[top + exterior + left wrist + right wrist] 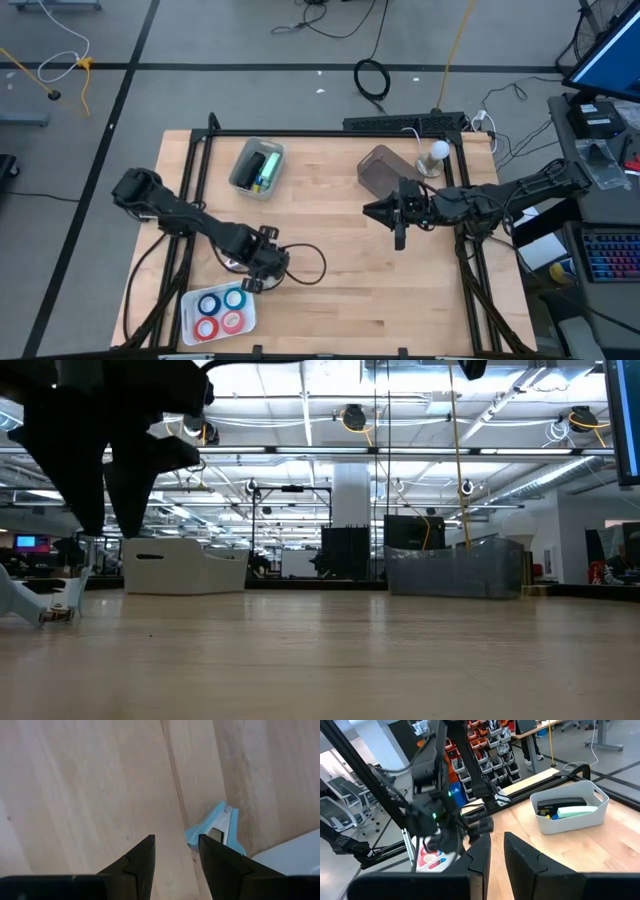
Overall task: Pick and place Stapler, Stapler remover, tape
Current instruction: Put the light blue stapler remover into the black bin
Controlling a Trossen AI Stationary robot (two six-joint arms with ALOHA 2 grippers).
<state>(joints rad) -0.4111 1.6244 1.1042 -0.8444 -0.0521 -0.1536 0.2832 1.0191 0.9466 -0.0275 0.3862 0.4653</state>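
Note:
My left gripper (176, 840) (260, 272) points down over the near left of the table, open, with bare wood between its fingers. The light-blue staple remover (217, 831) (45, 608) lies flat on the table just outside one finger, untouched. Beside it stands a white tray (250, 322) holding blue tape rolls (222, 300) and red tape rolls (220, 323). A grey bin (240, 175) at the far left holds a dark, stapler-like item (565, 802) and a pale green one (577, 811). My right gripper (372, 211) (497, 852) waits level above mid-table with a narrow gap, holding nothing.
A clear dark-tinted container (383, 168) and a small white-headed lamp (438, 152) stand at the far right. A black frame (330, 133) runs along the table's edges. Bare wood lies between the two arms.

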